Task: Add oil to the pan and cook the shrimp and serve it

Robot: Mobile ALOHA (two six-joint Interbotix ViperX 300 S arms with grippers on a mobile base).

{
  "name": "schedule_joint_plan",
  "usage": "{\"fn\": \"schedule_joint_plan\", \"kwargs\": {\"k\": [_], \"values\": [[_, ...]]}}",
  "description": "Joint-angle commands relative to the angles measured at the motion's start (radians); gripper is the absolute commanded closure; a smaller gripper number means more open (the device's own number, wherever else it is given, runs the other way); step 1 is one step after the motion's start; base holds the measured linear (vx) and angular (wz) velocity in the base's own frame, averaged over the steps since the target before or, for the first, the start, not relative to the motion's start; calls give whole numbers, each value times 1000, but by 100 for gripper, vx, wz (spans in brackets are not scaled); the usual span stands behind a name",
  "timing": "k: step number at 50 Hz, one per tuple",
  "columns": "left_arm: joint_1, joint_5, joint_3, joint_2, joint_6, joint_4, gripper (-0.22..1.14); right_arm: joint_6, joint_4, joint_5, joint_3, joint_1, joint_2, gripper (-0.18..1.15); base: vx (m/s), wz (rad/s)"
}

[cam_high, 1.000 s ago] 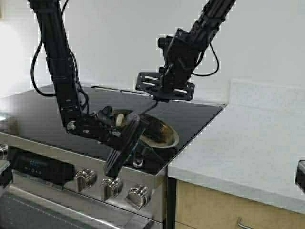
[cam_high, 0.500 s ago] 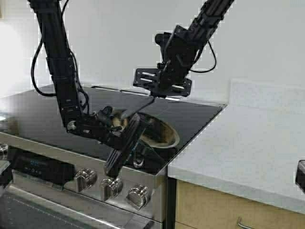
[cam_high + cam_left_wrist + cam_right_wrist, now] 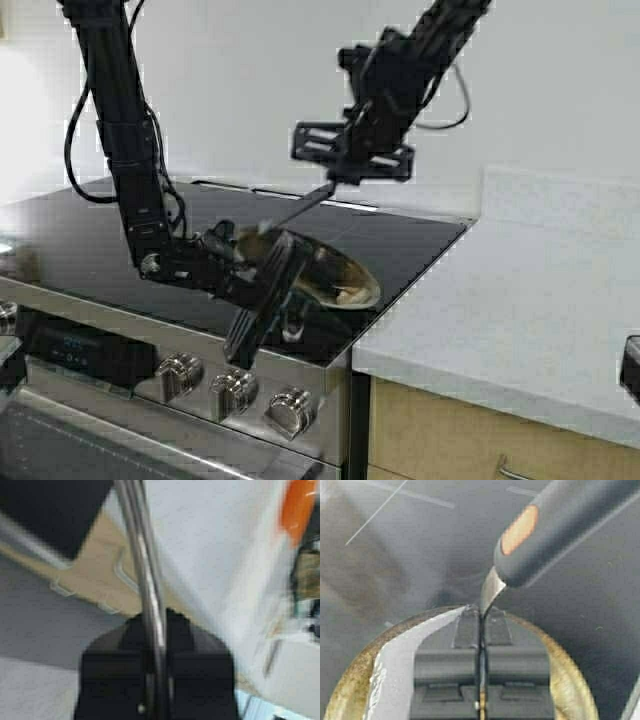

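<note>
Item: stove with black glass cooktop (image 3: pixel 90 225), steel front and four knobs (image 3: pixel 232 392), adjoining a pale counter (image 3: pixel 520 300) on the robot's right. The pan (image 3: pixel 335 275) is being held near the cooktop's front right corner, and it is now tilting more steeply toward the counter than half a second ago, its browned inside facing the counter side and its rim sitting slightly nearer the cooktop's right edge. The left gripper (image 3: pixel 262 292) is staying clamped on the pan's steel handle (image 3: pixel 145 580); in the left wrist view the handle is running straight between the closed black jaws. A small pale piece, seemingly the shrimp (image 3: pixel 350 296), is lying at the pan's low edge, though it is too small to confirm. The right gripper (image 3: pixel 352 158) is hanging above the back half of the cooktop, higher and a little farther toward the back wall than before. Its jaws are pressing closed on the thin metal neck of a grey-handled utensil, whose thin metal shaft (image 3: pixel 300 208) is slanting down toward the pan's rim; in the right wrist view the thin metal part of this spatula (image 3: pixel 405 650) is hanging over the pan. The utensil's lower end is showing at the pan's far rim. The stove and counter are sitting in the same places across the high views.
</note>
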Motion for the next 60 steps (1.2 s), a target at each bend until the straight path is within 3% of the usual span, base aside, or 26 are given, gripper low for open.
{"fn": "schedule_joint_plan", "kwargs": {"k": [1,31,46,60], "values": [[23,-123,-9,20,0,-64,89,-20,-3,-15,28,-11,-92,90,0,0],[31,-598,-144,221,-117,-187,89,-43,-2,-58,138,-11,-133,90,0,0],[34,-583,-135,255,-81,-218,89,-37,3,-103,187,-12,-150,90,0,0],[40,-462,-121,238,-40,-242,89,5,5,-121,221,-11,-170,90,0,0]]}}
